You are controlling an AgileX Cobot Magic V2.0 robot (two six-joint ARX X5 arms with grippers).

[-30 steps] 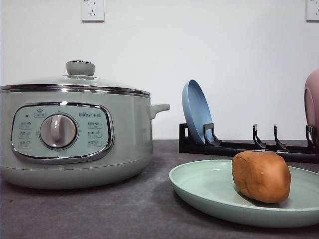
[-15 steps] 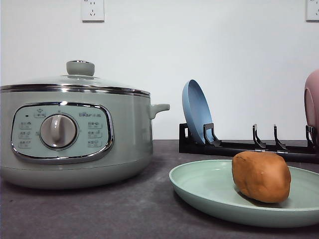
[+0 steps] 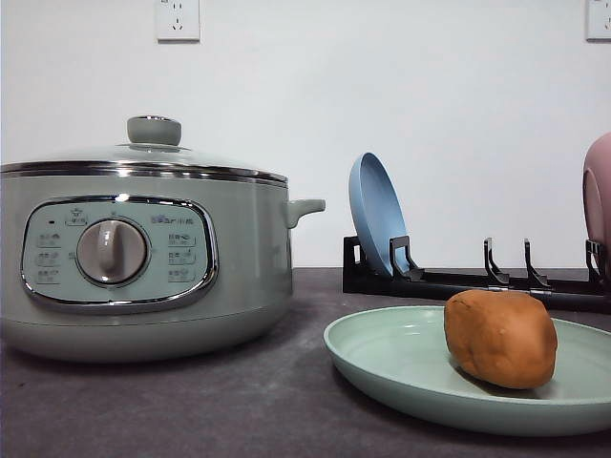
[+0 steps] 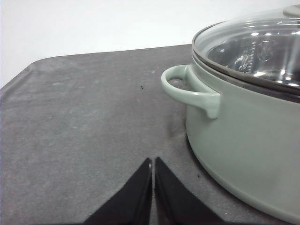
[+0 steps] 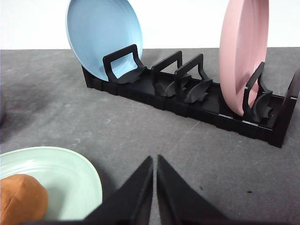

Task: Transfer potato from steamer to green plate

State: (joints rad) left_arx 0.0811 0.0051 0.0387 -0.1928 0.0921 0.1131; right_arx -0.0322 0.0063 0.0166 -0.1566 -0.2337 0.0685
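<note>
Grey desk [image 3: 191, 401] holds the lidded steamer [image 3: 143, 258]. Potato [image 3: 500, 338] sits on the green plate [image 3: 382, 358]. Left hand [image 4: 153, 161] and right hand [image 5: 155, 159] are clenched, empty. A bump could roll it off.

Colour rundown: the steamer [image 3: 143, 258] is pale sage green with chrome trim, a grey dial and a clear glass lid (green knob on top). The potato [image 3: 500, 338] is orange-brown — plain skin, no markings — on the green plate [image 3: 391, 358], a matte mint. The rack [image 5: 187, 96] is black, holding a blue plate [image 5: 101, 35] and a pink plate [image 5: 241, 51]. The table [image 4: 84, 122] is dark grey, the wall [image 3: 430, 95] white.
</note>
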